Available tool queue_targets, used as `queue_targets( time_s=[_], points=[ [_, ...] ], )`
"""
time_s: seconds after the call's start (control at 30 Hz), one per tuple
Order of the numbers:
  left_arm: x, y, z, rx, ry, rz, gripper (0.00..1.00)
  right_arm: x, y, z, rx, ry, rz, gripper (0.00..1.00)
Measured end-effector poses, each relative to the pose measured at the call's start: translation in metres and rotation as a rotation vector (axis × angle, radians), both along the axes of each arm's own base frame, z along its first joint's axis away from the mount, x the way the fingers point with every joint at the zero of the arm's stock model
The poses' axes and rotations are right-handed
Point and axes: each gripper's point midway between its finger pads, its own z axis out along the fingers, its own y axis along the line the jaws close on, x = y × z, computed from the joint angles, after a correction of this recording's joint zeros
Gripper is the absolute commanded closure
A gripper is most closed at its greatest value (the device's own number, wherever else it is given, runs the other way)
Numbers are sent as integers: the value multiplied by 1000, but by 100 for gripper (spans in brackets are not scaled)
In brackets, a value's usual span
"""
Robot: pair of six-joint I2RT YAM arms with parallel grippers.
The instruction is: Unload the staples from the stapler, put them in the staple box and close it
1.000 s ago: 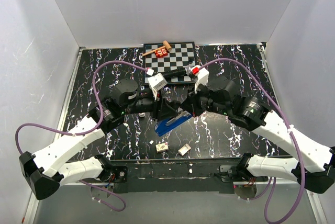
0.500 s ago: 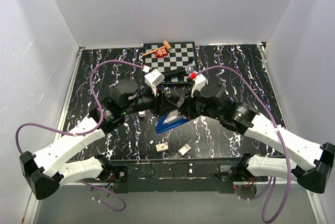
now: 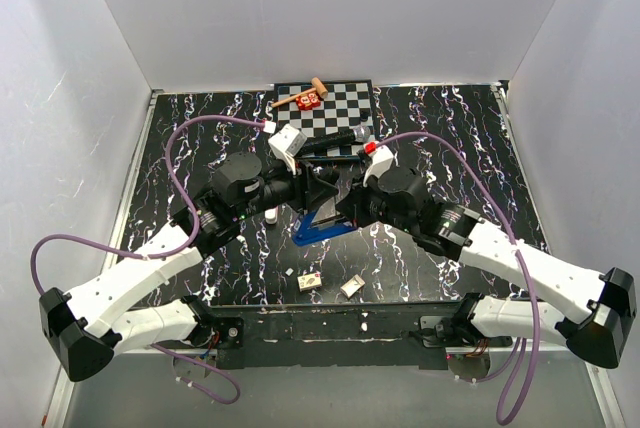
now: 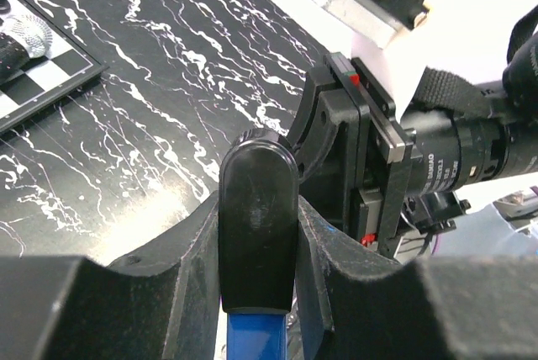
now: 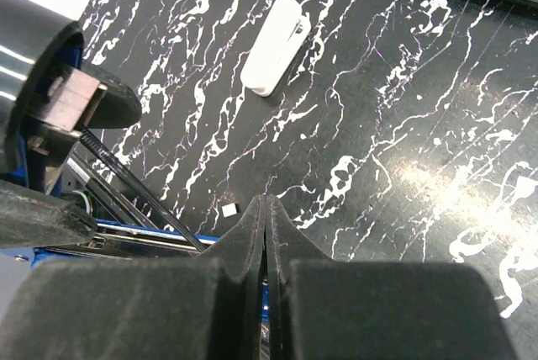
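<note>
The blue stapler [image 3: 322,227] is held above the table's middle, with one arm raised. My left gripper [image 3: 316,191] is shut on the stapler's black end [image 4: 256,225]; the blue arm [image 4: 252,336] runs down between its fingers. My right gripper [image 3: 347,205] faces it from the right, close by, and its body fills the right side of the left wrist view [image 4: 361,166]. In the right wrist view its fingers [image 5: 252,234] are pressed together, and the stapler's blue arm [image 5: 126,230] passes under them from the left. Blue shows through the slit; I cannot tell whether anything thin is pinched.
A white marker [image 5: 273,45] lies left of the stapler. A chessboard [image 3: 345,113] at the back carries a black microphone [image 3: 335,138], a red die [image 3: 308,100] and a small wooden hammer [image 3: 297,97]. Two small wooden blocks [image 3: 310,281] lie near the front edge.
My right gripper has moved down. The stapler has swung with my left gripper. My left gripper still holds the black end.
</note>
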Motion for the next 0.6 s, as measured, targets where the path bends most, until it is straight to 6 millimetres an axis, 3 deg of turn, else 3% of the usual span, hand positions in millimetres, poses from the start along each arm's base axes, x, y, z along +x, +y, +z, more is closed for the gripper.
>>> queue_targets(
  time_s=[0.23, 0.6],
  points=[
    [15, 1, 3, -28, -20, 72, 100, 7, 11, -5, 36, -4, -6, 99],
    [44, 7, -5, -34, 4, 238, 100, 7, 26, -33, 21, 48, 22, 99]
  ],
)
